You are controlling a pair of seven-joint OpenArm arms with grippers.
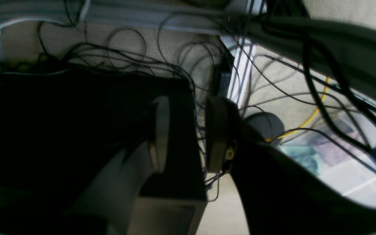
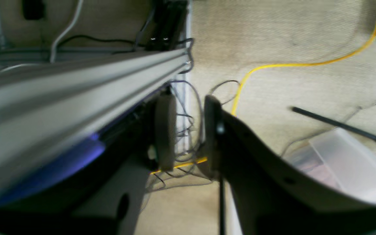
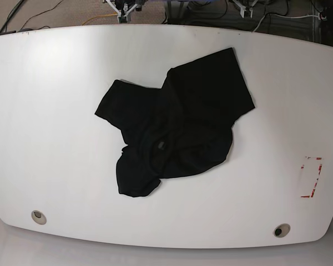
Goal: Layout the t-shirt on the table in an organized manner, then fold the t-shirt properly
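The black t-shirt [image 3: 177, 127] lies crumpled and partly folded over itself in the middle of the white table [image 3: 55, 111] in the base view. No print shows on it. Neither gripper is over the table; both hang beyond its far edge and look down at the floor. My left gripper [image 1: 188, 133] has a narrow gap between its fingers and holds nothing. My right gripper [image 2: 189, 130] also shows a narrow gap and is empty. The t-shirt does not show in either wrist view.
Two metal grommet holes [image 3: 39, 216] [image 3: 281, 230] sit near the table's front edge, and a red tape rectangle [image 3: 311, 177] is at the right. Below the grippers are tangled black cables [image 1: 135, 55], a yellow cable [image 2: 292, 63], an aluminium rail [image 2: 60, 88] and a clear plastic bin [image 2: 344, 160].
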